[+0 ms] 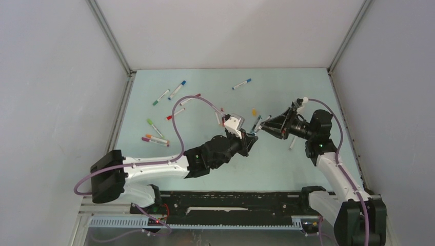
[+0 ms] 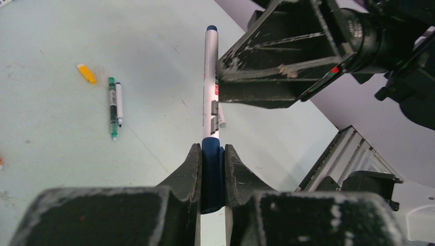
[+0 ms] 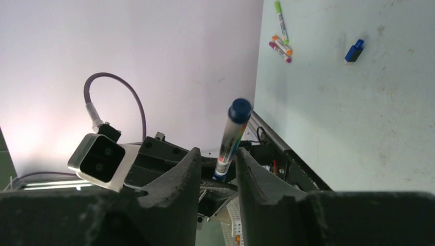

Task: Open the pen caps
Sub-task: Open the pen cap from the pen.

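Note:
My left gripper (image 1: 251, 135) (image 2: 212, 155) is shut on the blue cap (image 2: 212, 171) of a white pen (image 2: 210, 82), held above the table. The barrel points away from it toward the right gripper (image 1: 262, 126) (image 3: 218, 156). That gripper's fingers stand on either side of the barrel (image 3: 232, 134) with a gap showing, so it is open. The pen's blue tail end (image 3: 240, 108) sticks out past those fingers. A loose yellow cap (image 2: 86, 73) and a loose blue cap (image 3: 354, 50) lie on the table.
An uncapped green pen (image 2: 112, 108) and a white barrel (image 2: 119, 102) lie by the yellow cap. Several capped pens lie at the left (image 1: 154, 139) and at the back (image 1: 177, 89) (image 1: 241, 84). White walls close the table on three sides.

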